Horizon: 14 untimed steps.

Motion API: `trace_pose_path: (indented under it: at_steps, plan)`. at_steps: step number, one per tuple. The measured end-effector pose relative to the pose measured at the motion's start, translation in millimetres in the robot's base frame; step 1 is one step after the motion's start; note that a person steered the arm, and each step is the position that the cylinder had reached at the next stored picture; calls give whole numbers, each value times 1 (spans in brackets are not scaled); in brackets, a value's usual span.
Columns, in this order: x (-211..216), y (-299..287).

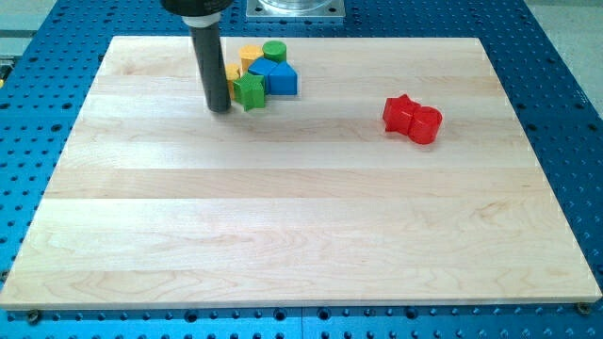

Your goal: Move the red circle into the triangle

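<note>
The red circle (426,124) sits at the view's right, touching a red star block (400,113) on its left. A cluster of blocks lies at the view's top centre: a blue triangle (261,75), a blue cube (283,81), a green star (250,90), a green cylinder (274,52), a yellow block (250,56) and a second yellow piece (233,72) partly hidden by the rod. My tip (219,108) rests on the board just left of the green star, far to the left of the red circle.
The wooden board (301,235) lies on a blue perforated table (565,94). A metal mount (296,8) stands at the view's top edge.
</note>
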<state>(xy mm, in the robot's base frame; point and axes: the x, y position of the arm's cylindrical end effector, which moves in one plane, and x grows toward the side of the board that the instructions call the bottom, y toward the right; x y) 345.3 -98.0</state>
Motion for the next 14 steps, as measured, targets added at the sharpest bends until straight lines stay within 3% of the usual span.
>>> trace_pose_path:
  at_steps: [1,3,4,5,6,7,8,9,10,11,12,14]
  plan:
    - [34,20]
    - [93,273]
    - [89,304]
    - [65,260]
    - [64,130]
    - [80,166]
    - [61,168]
    - [29,73]
    - [25,53]
    - [42,108]
    - [19,142]
    - [-1,123]
